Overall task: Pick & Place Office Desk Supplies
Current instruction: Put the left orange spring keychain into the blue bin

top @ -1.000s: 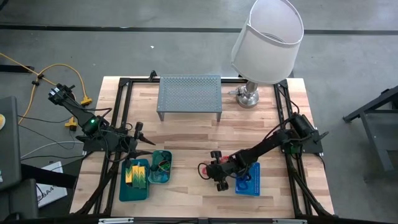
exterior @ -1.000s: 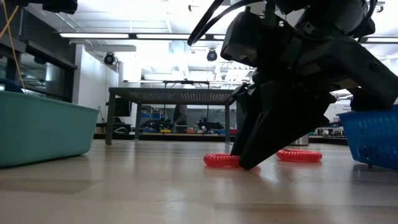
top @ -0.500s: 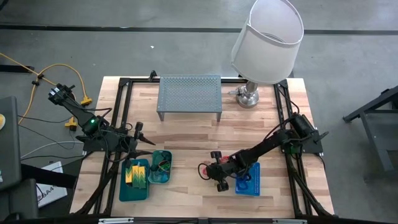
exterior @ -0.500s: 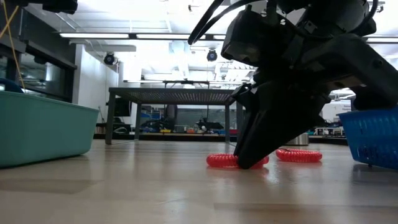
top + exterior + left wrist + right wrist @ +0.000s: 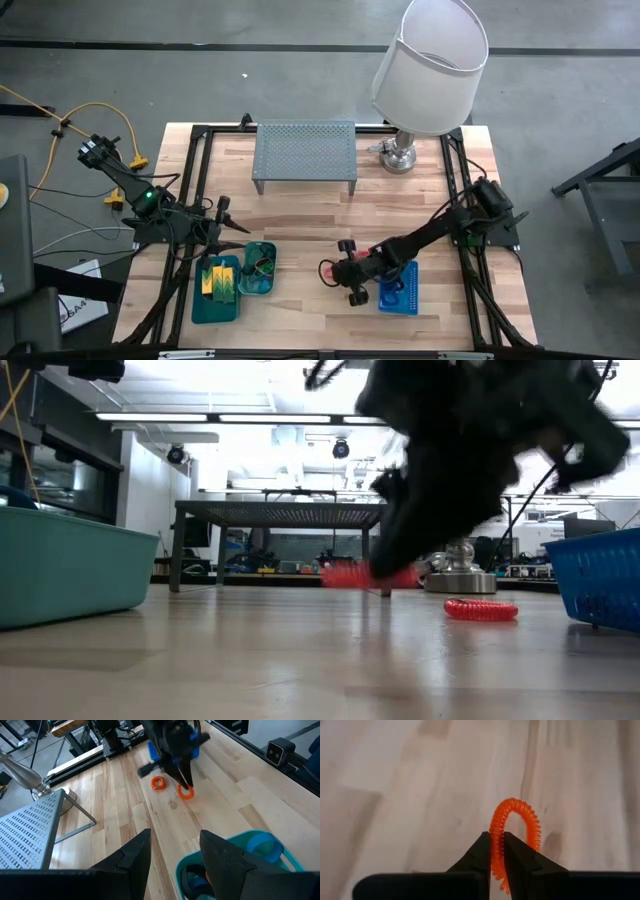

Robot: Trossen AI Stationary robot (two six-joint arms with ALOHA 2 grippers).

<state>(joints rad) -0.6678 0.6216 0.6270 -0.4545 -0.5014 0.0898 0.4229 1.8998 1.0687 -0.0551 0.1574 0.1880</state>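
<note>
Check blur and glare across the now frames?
Low view: right pincer and its red coil band smear with motion; ceiling lights blow out. Right wrist view: band sharp, wood table soft. High view: evenly lit, lamp shade bright.

Two red band loops were present: one [image 5: 370,574] raised off the table, one [image 5: 481,609] lying flat farther right. Two teal trays, one rectangular [image 5: 216,303] and one smaller [image 5: 258,283], stood near left. One blue mesh basket [image 5: 401,293] stood near right. One riser shelf [image 5: 305,153] and one lamp [image 5: 428,62] stood far.
</note>
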